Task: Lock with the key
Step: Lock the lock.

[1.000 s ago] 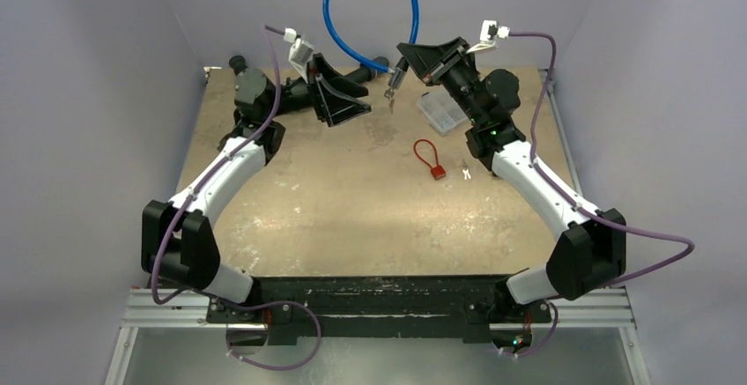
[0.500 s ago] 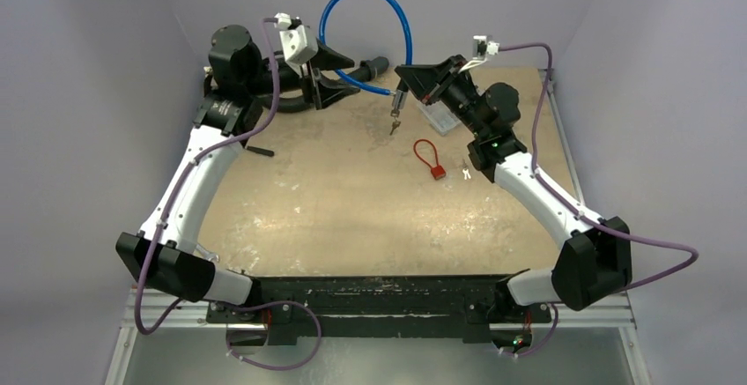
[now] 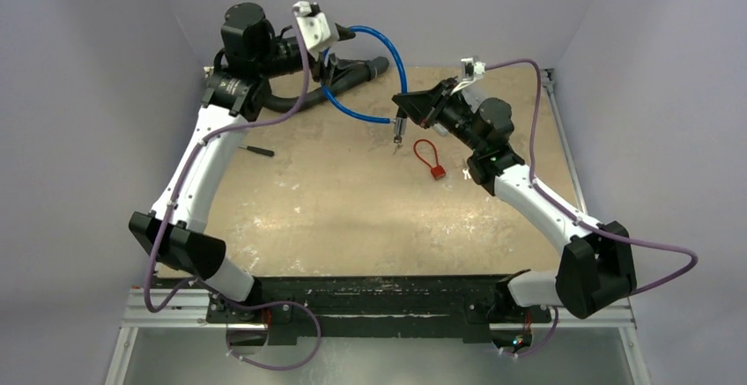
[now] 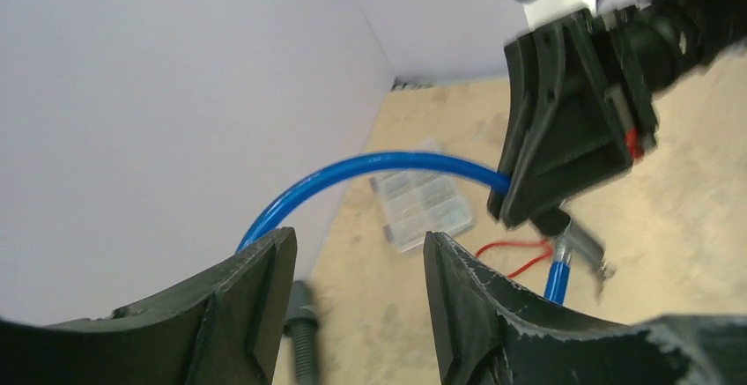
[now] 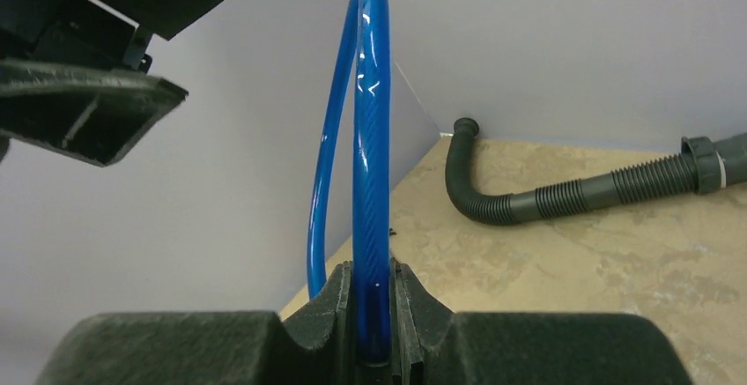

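A thin red cable lock lies on the table; its loop also shows in the left wrist view. A tiny silvery key lies just right of it, against my right arm. My right gripper is shut on one end of a stiff blue cable lock, held above the table, and small keys dangle from that end. In the right wrist view the blue cable rises from between the shut jaws. My left gripper is open high at the back beside the blue loop, holding nothing.
A grey corrugated hose lies along the back wall, also in the right wrist view. A clear compartment box sits behind my right gripper. A black screwdriver lies at the left. Walls close off the back and sides.
My left arm has risen and swung to the back, bringing its open gripper up beside the blue loop. My right gripper has carried the blue cable end nearer, toward the red lock.
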`<state>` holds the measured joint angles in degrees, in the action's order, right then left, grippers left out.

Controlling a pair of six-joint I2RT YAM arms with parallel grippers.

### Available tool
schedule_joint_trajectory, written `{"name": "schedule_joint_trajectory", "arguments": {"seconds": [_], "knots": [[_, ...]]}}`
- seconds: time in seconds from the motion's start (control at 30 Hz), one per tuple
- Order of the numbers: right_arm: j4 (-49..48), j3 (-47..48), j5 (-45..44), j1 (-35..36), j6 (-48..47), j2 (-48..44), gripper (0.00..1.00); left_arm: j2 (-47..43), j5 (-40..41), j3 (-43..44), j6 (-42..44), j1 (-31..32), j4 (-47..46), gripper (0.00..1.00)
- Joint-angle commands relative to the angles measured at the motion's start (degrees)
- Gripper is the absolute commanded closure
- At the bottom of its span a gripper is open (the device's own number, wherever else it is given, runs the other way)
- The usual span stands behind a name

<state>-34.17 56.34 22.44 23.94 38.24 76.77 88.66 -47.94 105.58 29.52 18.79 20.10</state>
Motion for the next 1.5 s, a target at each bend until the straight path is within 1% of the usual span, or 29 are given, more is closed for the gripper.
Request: {"name": "schedule_joint_trajectory", "arguments": {"seconds": [0.0, 0.03, 0.1, 0.17, 0.3, 0.4, 0.47, 0.73, 0.87, 1.03, 1.1, 1.13, 1.17, 1.2, 1.3, 1.33, 1.37, 1.4, 1.47], "knots": [[-4.7, -0.5, -2.1, 0.6, -1.1, -3.6, 1.00, 0.1, 0.1, -7.2, -39.6, 0.0, -27.2, 0.41], [-4.9, -0.5, -2.8, 0.5, -1.2, -3.5, 1.00, -0.5, 1.7, -11.0, -48.8, 0.0, -33.5, 0.41], [-5.7, -0.3, -4.1, 0.6, -1.2, -3.1, 1.00, -0.9, 3.9, -18.2, -62.5, 0.1, -45.7, 0.40], [-6.1, 0.3, -4.4, 0.7, -1.2, -2.5, 1.00, -1.1, 7.6, -22.3, -71.3, 0.9, -49.8, 0.38], [-6.6, 1.8, -3.8, 0.6, -0.7, -1.3, 1.00, 0.8, 11.2, -22.9, -77.3, 3.8, -50.9, 0.37], [-6.8, 2.6, -2.6, 0.7, -0.5, -0.5, 1.00, 2.8, 15.8, -21.0, -80.8, 5.6, -48.1, 0.37], [-6.9, 2.9, -2.1, 0.8, -0.5, -0.4, 1.00, 3.8, 16.5, -20.9, -83.2, 6.1, -49.0, 0.38], [-7.5, 3.6, -1.1, 1.3, -1.0, -0.5, 1.00, 5.8, 19.0, -20.4, -83.1, 8.7, -48.7, 0.42], [-7.7, 3.9, -0.5, 1.6, -1.0, -0.4, 1.00, 6.5, 20.2, -19.6, -82.9, 9.2, -47.4, 0.51], [-7.9, 3.8, 0.6, 1.8, -1.1, -0.1, 1.00, 7.0, 19.8, -19.4, -84.3, 9.3, -49.4, 0.64], [-7.9, 3.8, 0.8, 1.8, -0.9, 0.1, 1.00, 7.0, 19.1, -19.8, -84.7, 9.3, -50.2, 0.82], [-8.1, 3.9, 1.2, 1.8, -0.7, 0.3, 1.00, 7.0, 19.0, -20.1, -84.9, 9.3, -50.6, 0.96], [-8.1, 4.1, 1.9, 1.8, -0.3, 0.4, 1.00, 6.9, 19.0, -20.3, -85.0, 9.3, -50.8, 1.00], [-8.2, 4.2, 2.8, 1.8, 0.6, 0.6, 0.93, 6.8, 19.4, -20.3, -85.2, 9.3, -50.7, 1.00], [-7.7, 4.3, 4.1, 0.9, 2.6, 0.7, 0.57, 6.7, 22.6, -18.2, -87.2, 8.7, -47.1, 1.00], [-7.4, 4.2, 4.7, 0.4, 3.1, 0.6, 0.47, 6.8, 22.7, -17.3, -87.8, 8.5, -46.9, 1.00], [-6.9, 4.1, 5.5, -0.1, 3.6, 0.4, 0.42, 6.9, 22.6, -16.3, -88.4, 8.4, -46.7, 1.00], [-6.5, 4.0, 6.5, -0.7, 3.9, 0.1, 0.39, 7.1, 22.3, -15.1, -89.0, 8.3, -46.3, 1.00], [-5.9, 3.6, 8.6, -1.8, 4.0, -0.5, 0.37, 6.9, 21.6, -14.3, -89.6, 8.2, -46.2, 1.00]]}}
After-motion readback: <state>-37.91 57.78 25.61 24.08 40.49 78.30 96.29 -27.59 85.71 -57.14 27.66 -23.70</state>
